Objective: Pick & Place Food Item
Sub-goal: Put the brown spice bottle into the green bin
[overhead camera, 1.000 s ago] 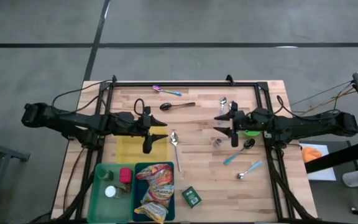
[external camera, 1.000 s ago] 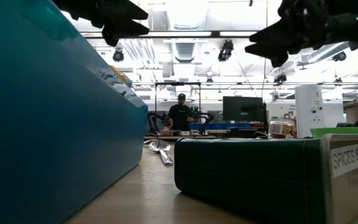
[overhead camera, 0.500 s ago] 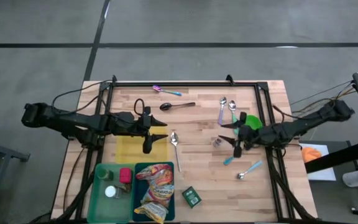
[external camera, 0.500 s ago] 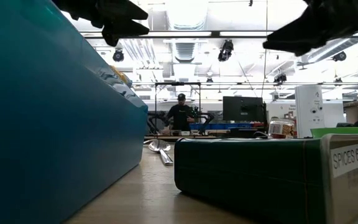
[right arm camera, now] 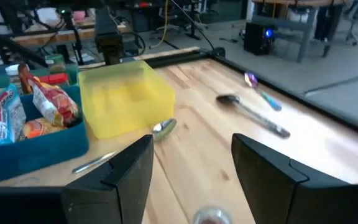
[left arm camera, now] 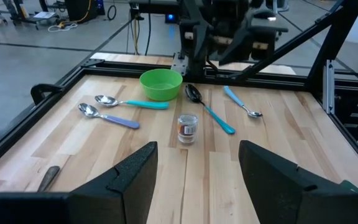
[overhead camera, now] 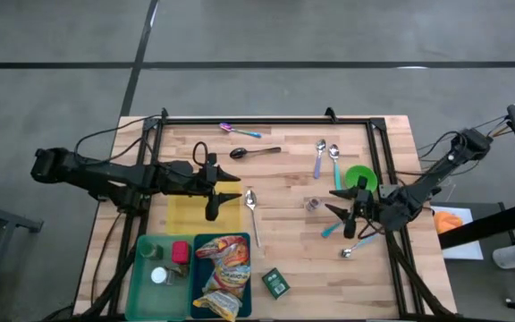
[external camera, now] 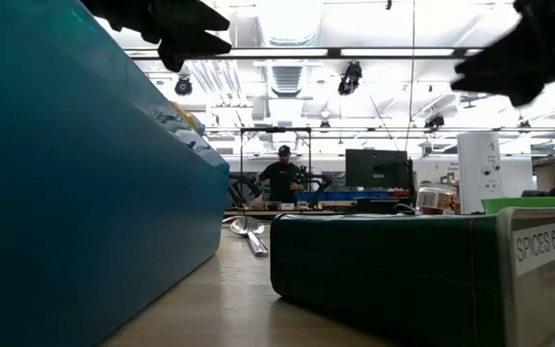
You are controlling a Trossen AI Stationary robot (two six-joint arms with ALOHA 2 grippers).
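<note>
Blocking much of the low view: a teal plastic bin wall (external camera: 75,193) and a dark green rectangular spice tin (external camera: 422,275), its label reading "SPICES 6(4)".
Hard to make out: the small items in the green plastic tray (overhead camera: 143,284), seen only as a red block and a white-capped jar.
Food item: a crinkled, printed snack bag (overhead camera: 225,273) is seen lying in the teal bin at the tabletop's near edge, left of centre; its brand cannot be read.
Yellow container: a translucent yellow square plastic box (right arm camera: 124,96) is seen beside the teal bin, with nothing visible inside.
Left gripper (overhead camera: 215,190): held above the yellow box, fingers apart, nothing between them.
Right gripper (overhead camera: 345,207): held over the right part of the tabletop near the teal-handled spoon (left arm camera: 211,113), fingers apart, nothing held.
Green round plastic bowl (left arm camera: 161,84): set near the tabletop's right edge, apparently empty.
Small clear glass jar (left arm camera: 187,129): standing upright, between the two grippers.
Metal spoons: several scattered on the pale wooden slatted tabletop (overhead camera: 284,192).
</note>
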